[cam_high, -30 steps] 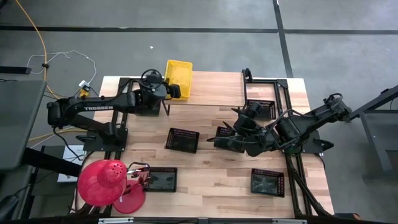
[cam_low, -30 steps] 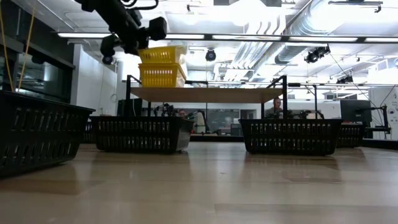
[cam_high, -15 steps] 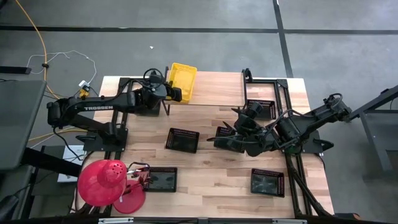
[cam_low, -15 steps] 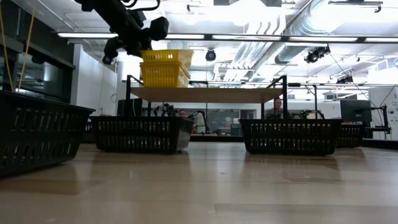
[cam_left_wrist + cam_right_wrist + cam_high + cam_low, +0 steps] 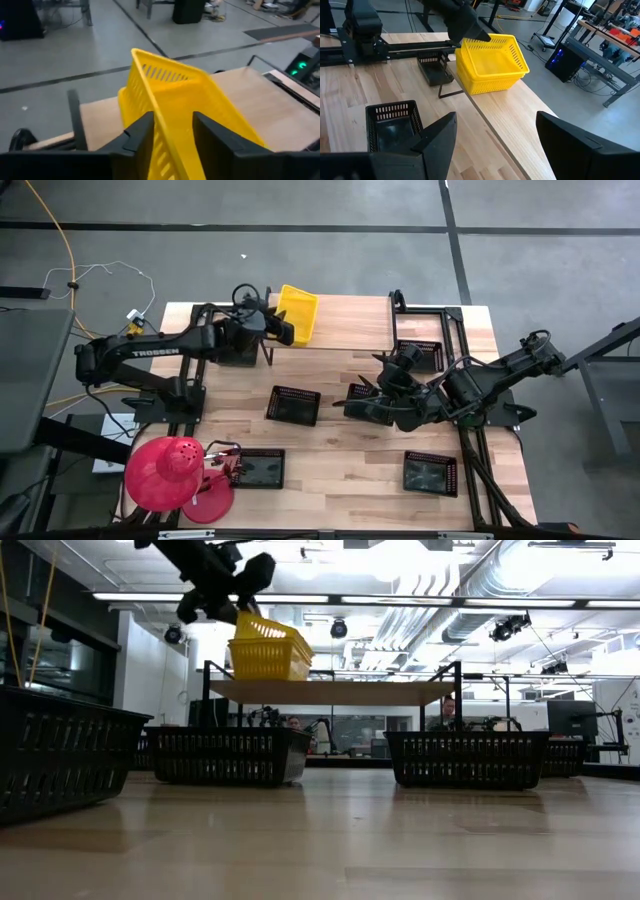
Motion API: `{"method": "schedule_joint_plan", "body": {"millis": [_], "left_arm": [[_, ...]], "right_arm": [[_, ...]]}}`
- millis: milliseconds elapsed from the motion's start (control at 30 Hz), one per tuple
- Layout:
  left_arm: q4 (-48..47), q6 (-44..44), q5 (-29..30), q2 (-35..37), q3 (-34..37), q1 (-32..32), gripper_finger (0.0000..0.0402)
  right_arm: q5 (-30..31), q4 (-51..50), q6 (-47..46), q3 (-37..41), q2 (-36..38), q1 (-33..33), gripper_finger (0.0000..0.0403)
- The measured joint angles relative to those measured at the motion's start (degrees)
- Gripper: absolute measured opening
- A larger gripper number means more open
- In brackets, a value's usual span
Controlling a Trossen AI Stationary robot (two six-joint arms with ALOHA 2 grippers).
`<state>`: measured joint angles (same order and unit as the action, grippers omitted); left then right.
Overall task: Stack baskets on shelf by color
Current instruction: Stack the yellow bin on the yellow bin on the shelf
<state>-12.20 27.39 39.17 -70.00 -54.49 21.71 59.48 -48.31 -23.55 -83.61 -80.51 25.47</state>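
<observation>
Two yellow baskets (image 5: 297,313) sit at the shelf's (image 5: 350,322) left end, and the top one has just tipped up on its gripped edge. My left gripper (image 5: 167,135) is opening around that rim. My right gripper (image 5: 495,145) waits open, mid-table. I judge the stack unsettled.

The left gripper (image 5: 167,137) opens around the near wall of the tilted yellow basket (image 5: 185,100), hiding that stretch of rim; its fingertips run off the wrist picture's edge. From overhead the gripper's body covers the basket's near end, and the yellow basket beneath (image 5: 485,77) is hidden.
</observation>
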Motion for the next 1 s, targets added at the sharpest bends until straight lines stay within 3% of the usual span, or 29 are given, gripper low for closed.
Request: {"method": "schedule_joint_plan", "body": {"millis": [233,467,600,767,900,1000], "left_arm": [[-0.14,-9.32,-0.21,2.32,-1.91,0.0,0.017],[-2.21,-14.72,-0.15,6.19,-1.9,0.0,0.0169],[-0.27,-17.92,-1.18,6.97,-0.17,0.01,0.0125],[11.04,-24.59,-7.22,7.13,5.9,2.03,0.0014],[23.93,-28.27,-8.65,7.64,11.08,3.66,0.0007],[28.76,-29.52,-14.84,7.8,12.96,6.07,0.0003]], "right_arm": [[-0.09,-0.53,0.0,0.01,0.0,-1.39,0.0261],[-2.67,-0.79,0.0,0.0,0.0,-4.46,0.0261],[-2.83,-0.77,0.46,-0.01,0.0,-5.44,0.0261],[-2.91,-0.79,0.55,0.01,0.0,-5.62,0.0261],[-2.91,-0.79,0.63,0.01,0.0,-5.62,0.0261],[-3.27,-0.79,0.74,0.01,0.0,-5.62,0.0261]]}}
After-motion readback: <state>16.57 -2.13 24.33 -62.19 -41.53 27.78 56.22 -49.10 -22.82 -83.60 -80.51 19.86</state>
